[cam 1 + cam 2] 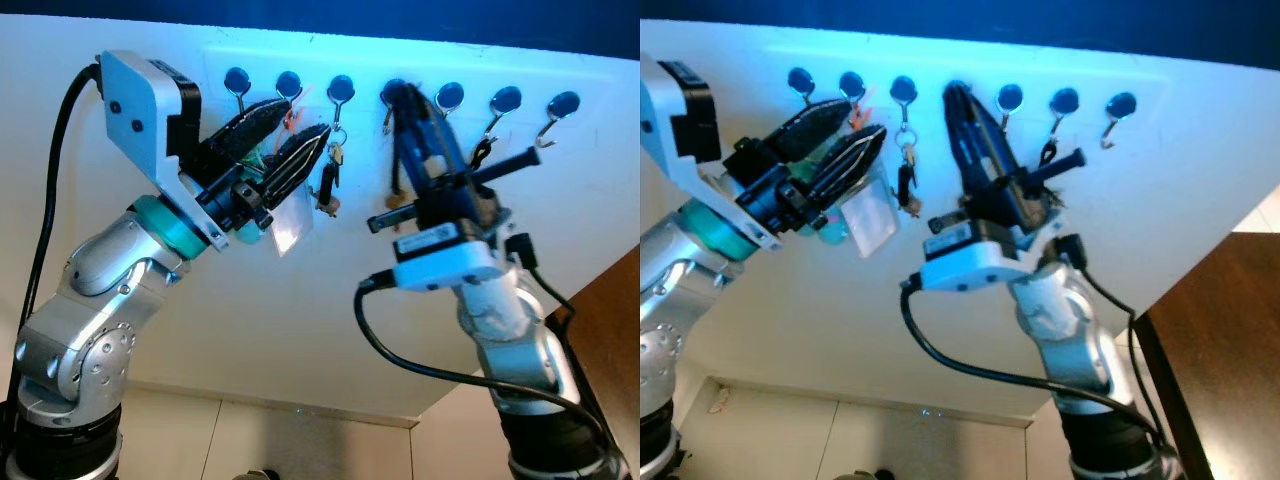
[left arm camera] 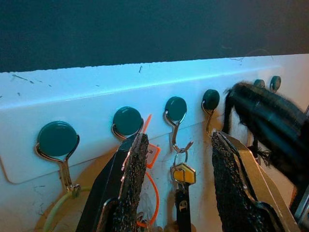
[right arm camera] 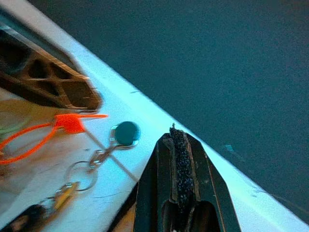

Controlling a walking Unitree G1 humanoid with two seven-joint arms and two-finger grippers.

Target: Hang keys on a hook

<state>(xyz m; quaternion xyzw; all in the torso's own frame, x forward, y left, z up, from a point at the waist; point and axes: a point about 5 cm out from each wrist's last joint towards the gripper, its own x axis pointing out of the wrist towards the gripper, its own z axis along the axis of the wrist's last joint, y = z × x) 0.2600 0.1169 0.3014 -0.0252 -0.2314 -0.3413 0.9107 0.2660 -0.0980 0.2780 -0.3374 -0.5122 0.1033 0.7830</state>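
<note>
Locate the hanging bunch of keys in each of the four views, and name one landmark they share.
Left eye view: keys hang from the third hook from the left, just right of the left gripper.
Right eye view: keys hang between the left gripper and the right gripper.
Left wrist view: keys hang between the two black fingers.
Right wrist view: keys, blurred, near the lower left corner.
Shared landmark: the orange tag.

No legible text, brand, number or sign appears: the label on the underside of the right wrist camera housing point(image 1: 440, 241), below the row of hooks point(image 1: 340, 90), is too blurred to read, as is the emblem on the hanging key point(image 2: 182, 205)
</note>
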